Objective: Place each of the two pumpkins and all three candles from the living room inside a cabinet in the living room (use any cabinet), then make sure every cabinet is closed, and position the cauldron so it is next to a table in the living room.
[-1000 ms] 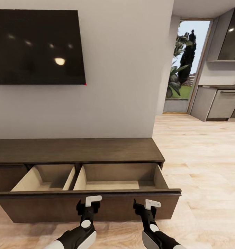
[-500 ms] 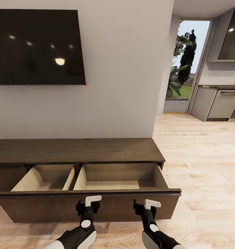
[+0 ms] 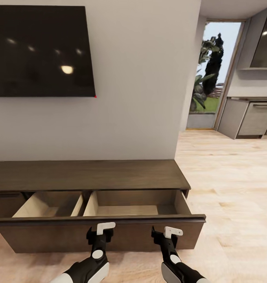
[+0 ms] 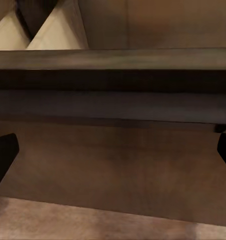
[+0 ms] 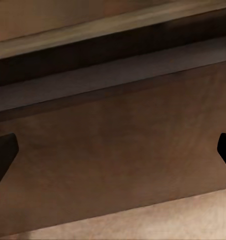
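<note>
The cabinet is a long, low dark brown console against the wall under a TV. Its wide drawer front stands pulled out, and two pale beige compartments behind it hold nothing. My left gripper and right gripper hover side by side just in front of that drawer front, both open and holding nothing. In the left wrist view the drawer front spans the gap between dark fingertips. In the right wrist view the same panel spans fingertips. The pumpkins, candles and cauldron are out of view.
A black TV hangs on the grey wall above the console. To the right, pale wood floor runs toward a glass door and grey kitchen units.
The whole view has shifted as the camera moved closer to the wall. The drawer front stays at my grippers while the cabinet top has come nearer, so less drawer interior shows.
</note>
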Robot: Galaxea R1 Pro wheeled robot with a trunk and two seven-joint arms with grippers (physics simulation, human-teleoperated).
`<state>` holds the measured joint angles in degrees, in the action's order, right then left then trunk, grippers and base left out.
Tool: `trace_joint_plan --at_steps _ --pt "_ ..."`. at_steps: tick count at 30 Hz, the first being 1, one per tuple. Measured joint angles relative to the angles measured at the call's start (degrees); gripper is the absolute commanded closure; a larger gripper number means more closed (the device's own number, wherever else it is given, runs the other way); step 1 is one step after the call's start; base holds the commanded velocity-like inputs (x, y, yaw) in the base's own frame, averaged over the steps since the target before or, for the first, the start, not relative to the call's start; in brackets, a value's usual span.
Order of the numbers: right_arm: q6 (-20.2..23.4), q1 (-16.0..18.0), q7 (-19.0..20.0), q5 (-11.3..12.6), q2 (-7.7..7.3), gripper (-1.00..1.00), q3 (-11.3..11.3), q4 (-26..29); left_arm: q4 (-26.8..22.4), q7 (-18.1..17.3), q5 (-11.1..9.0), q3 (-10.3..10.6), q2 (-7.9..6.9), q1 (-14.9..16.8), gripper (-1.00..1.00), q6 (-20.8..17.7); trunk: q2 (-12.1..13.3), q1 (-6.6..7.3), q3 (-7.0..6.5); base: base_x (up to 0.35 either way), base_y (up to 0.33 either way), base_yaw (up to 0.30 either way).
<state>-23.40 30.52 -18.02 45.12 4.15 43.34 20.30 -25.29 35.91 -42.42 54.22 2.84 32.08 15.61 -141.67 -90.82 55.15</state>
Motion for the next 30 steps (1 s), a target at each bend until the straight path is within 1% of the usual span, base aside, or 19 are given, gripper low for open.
trace_joint_plan --at_steps 6,15,30 --pt "0.00 0.00 0.00 0.00 0.00 -1.00 -0.01 0.00 0.00 0.00 0.01 0.04 0.00 0.00 -1.00 0.00 0.00 0.00 0.00 0.146 0.000 0.000" --pt "0.00 0.00 0.00 0.00 0.00 -1.00 0.01 0.00 -0.01 -0.07 0.11 0.14 0.01 0.00 -1.00 -0.06 0.00 -0.01 0.00 0.057 0.000 0.000" --pt "0.00 0.00 0.00 0.00 0.00 -1.00 0.00 0.00 0.00 -0.01 0.02 0.02 0.00 0.00 -1.00 -0.10 0.00 0.00 0.00 0.192 0.000 0.000"
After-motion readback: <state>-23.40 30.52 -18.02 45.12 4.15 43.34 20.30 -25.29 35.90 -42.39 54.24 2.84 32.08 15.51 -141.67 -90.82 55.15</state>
